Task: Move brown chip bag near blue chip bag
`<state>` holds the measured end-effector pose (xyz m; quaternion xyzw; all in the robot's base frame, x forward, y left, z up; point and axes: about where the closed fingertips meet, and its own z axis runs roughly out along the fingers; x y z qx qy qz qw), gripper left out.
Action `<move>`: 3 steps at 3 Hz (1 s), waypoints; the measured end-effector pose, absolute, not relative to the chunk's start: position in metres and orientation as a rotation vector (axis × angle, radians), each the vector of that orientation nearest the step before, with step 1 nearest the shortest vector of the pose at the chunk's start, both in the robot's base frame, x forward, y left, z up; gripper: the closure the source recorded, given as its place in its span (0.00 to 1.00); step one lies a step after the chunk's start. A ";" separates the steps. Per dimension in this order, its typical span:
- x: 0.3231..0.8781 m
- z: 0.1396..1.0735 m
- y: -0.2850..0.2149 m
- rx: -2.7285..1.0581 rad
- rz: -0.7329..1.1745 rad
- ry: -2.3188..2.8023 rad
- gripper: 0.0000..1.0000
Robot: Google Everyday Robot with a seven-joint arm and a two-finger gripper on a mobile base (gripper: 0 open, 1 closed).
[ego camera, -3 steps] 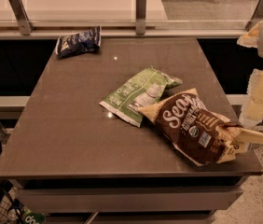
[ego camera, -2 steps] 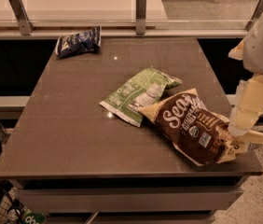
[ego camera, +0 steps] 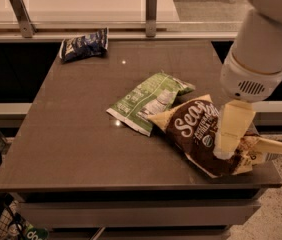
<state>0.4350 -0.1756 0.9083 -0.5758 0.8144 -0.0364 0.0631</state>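
Note:
The brown chip bag [ego camera: 193, 129], dark brown with cream edges and white script, lies at the table's front right corner, its right end at the edge. My gripper [ego camera: 225, 151] hangs from the white arm [ego camera: 258, 59] and points down onto the bag's right half, at or just above its surface. The blue chip bag [ego camera: 83, 45] lies at the table's far left corner, well away from the brown bag and the gripper.
A green-and-white bag [ego camera: 148, 101] lies in the middle of the table [ego camera: 76, 134], touching the brown bag's left end. A rail with two metal posts [ego camera: 151, 6] runs behind the table. A basket shows below at the front left.
My arm has swung in from the right and come down, so the gripper now stands over the brown bag. None of the bags have moved.

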 end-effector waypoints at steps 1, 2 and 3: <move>0.433 0.880 -0.155 -1.770 -0.025 2.502 0.00; 0.440 0.837 -0.132 -1.809 0.117 2.532 0.13; 0.441 0.835 -0.132 -1.808 0.117 2.530 0.32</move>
